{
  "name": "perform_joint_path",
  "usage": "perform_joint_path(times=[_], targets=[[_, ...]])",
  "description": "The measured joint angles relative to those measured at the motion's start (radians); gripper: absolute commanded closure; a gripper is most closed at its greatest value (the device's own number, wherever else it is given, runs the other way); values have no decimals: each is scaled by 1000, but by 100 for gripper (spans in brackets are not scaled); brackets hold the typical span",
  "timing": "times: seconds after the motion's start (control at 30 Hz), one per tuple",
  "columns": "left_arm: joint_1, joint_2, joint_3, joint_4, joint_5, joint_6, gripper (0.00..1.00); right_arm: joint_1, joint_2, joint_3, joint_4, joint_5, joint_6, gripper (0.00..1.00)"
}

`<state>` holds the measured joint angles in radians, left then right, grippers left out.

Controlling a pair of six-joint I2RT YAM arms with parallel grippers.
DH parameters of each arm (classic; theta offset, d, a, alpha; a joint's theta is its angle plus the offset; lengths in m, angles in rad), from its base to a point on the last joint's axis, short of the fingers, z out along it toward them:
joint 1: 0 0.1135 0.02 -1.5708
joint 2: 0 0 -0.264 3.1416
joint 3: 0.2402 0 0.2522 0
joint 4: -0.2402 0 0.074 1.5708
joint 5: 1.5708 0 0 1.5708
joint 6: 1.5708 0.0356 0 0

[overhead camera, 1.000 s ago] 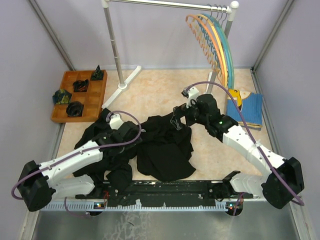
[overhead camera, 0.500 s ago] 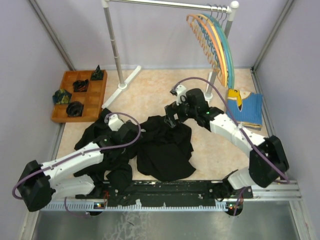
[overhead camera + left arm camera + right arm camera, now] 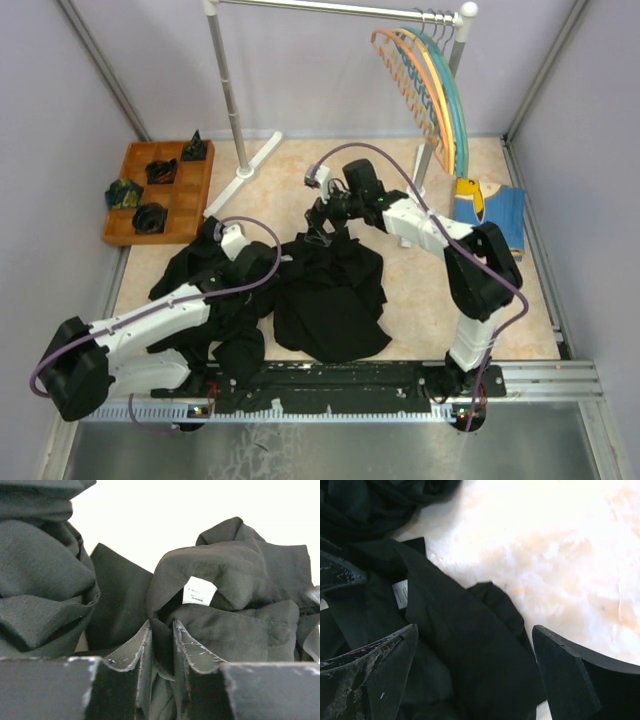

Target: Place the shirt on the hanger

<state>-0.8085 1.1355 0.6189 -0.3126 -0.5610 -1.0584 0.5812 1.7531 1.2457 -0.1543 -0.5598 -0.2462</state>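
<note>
The black shirt [image 3: 330, 295] lies crumpled in the middle of the table. Its collar with a white label [image 3: 199, 591] faces the left wrist camera. My left gripper [image 3: 161, 630] is at the shirt's left edge [image 3: 272, 262], its jaws shut on a fold of black fabric just below the label. My right gripper [image 3: 325, 222] hovers over the shirt's far edge, open wide, with shirt fabric [image 3: 470, 645] beneath it and nothing between its fingers. The orange hanger [image 3: 398, 75] hangs on the rail at the back right, away from both grippers.
Teal and yellow hangers [image 3: 452, 110] hang beside the orange one. The rack's post [image 3: 228, 90] stands at the back. A wooden tray [image 3: 190, 200] with small dark items is back left. More black clothes [image 3: 185, 275] lie under my left arm. A blue-and-yellow garment [image 3: 492, 215] lies right.
My left gripper's jaws have closed on the shirt fold. My right arm has swung left, and its open gripper now sits over the shirt's far edge.
</note>
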Motion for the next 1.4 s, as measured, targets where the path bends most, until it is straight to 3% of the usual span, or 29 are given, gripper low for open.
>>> perform_joint_path(times=[0.13, 0.37, 0.4, 0.63, 0.7, 0.9, 1.03, 1.23, 1.4], targets=[[3, -27, -3, 37, 14, 51, 87, 9, 118, 142, -48, -84, -69, 9], [8, -41, -8, 68, 35, 108, 94, 55, 301, 308, -184, -161, -167, 17], [8, -41, -8, 69, 38, 115, 95, 61, 313, 309, -196, -165, -175, 22], [8, -50, -8, 69, 50, 160, 100, 73, 364, 322, -266, -183, -207, 87], [8, -64, -5, 64, 53, 176, 100, 73, 365, 331, -276, -181, -201, 99], [9, -118, 55, 20, 57, 253, 100, 74, 331, 356, -286, -122, -142, 100], [15, -137, 151, -7, 71, 363, 100, 79, 194, 351, -283, 0, -61, 100], [45, -112, 443, -27, 134, 581, 100, 77, -116, 394, -285, 240, 65, 100], [53, 0, 779, -4, 223, 762, 100, 80, -267, 592, -302, 391, 132, 100]])
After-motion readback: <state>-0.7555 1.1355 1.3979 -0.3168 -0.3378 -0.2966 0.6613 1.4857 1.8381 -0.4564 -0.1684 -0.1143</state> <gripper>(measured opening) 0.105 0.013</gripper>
